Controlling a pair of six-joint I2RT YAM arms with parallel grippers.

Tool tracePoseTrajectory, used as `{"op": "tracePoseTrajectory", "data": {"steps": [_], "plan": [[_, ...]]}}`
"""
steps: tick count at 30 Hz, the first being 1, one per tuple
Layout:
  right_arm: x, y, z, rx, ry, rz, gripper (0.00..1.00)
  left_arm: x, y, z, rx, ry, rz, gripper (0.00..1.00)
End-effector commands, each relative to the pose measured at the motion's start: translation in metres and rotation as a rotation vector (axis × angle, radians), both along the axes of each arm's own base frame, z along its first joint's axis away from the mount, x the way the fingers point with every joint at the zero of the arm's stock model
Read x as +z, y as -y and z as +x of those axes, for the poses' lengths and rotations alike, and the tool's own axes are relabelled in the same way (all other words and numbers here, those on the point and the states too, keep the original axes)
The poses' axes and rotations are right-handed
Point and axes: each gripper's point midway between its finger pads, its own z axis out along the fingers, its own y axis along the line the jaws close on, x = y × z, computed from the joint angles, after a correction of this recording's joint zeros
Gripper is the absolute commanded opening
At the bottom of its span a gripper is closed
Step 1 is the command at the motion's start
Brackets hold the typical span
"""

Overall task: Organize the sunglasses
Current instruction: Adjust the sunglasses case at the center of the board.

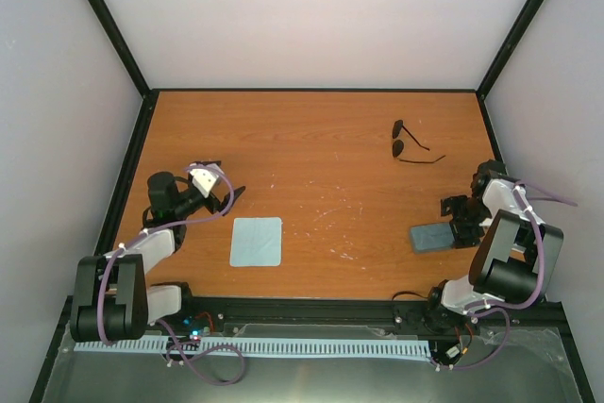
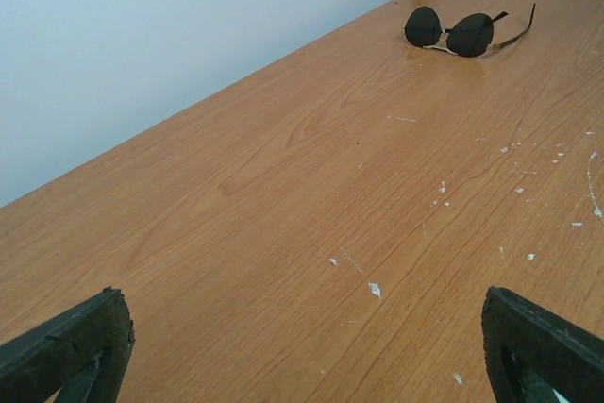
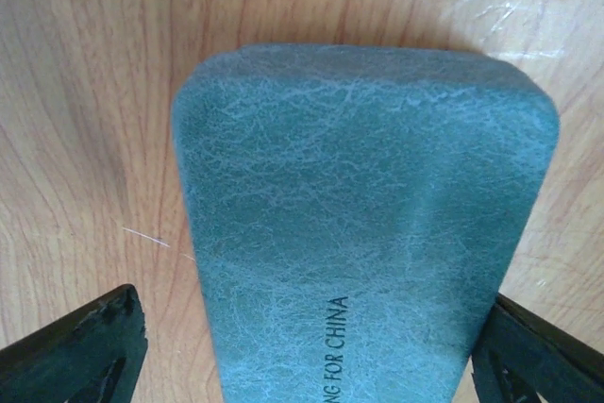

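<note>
Looking down at the sunglasses (image 1: 412, 142) lying on the table (image 1: 321, 139), in its far right part, near the back edge and well apart from everything else. Resting there with both temple arms unfolded and the two dark lenses side by side, not being touched by either arm.

Holding the left gripper (image 1: 225, 181) well above the left half of the table, fingers (image 2: 71, 346) spread wide apart, gripping nothing, with only bare wood between them. Pointing toward the sunglasses, far ahead in the left wrist view.

Hovering the right gripper (image 1: 457, 220) near the right edge of the table, over a closed grey-blue case (image 3: 363, 195) lying flat on the wood, fingers standing apart, one on either side of the case's end. Leaving a strip of wood showing between one finger and the case. Sitting right at the case's edge with the other finger, contact there being impossible to tell. Not clamping the case.

Lying flat near the front edge, left of centre, just beside the left arm: a square light-blue cloth (image 1: 257, 241), well apart from both case and sunglasses.
</note>
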Motion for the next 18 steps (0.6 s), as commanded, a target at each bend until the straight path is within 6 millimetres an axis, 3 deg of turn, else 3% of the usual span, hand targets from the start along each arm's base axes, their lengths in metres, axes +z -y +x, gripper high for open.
{"op": "tracePoseTrajectory", "data": {"steps": [1, 7, 9, 11, 13, 14, 18], "plan": [[-0.004, 0.000, -0.004, -0.014, -0.017, 0.011, 0.89, 0.004, 0.003, -0.003, -0.020, 0.026, 0.012, 0.99], [-0.008, -0.004, -0.003, 0.007, -0.003, 0.032, 0.78, 0.001, 0.005, -0.006, -0.034, 0.018, 0.008, 0.99], [-0.008, -0.006, -0.004, 0.008, 0.000, 0.036, 0.68, 0.001, 0.005, -0.007, -0.036, 0.016, 0.006, 0.99], [-0.008, -0.006, -0.004, 0.006, 0.008, 0.035, 0.46, 0.000, 0.005, -0.007, -0.037, 0.013, 0.005, 1.00], [-0.008, -0.007, -0.003, 0.017, 0.015, 0.038, 0.08, 0.000, 0.006, -0.008, -0.039, 0.014, 0.005, 0.99], [-0.007, -0.007, -0.002, 0.024, 0.017, 0.043, 0.03, 0.001, 0.006, -0.008, -0.041, 0.017, 0.005, 1.00], [-0.001, -0.009, 0.006, 0.065, 0.053, 0.039, 0.03, 0.005, 0.008, -0.007, -0.052, 0.027, -0.001, 0.99]]}}
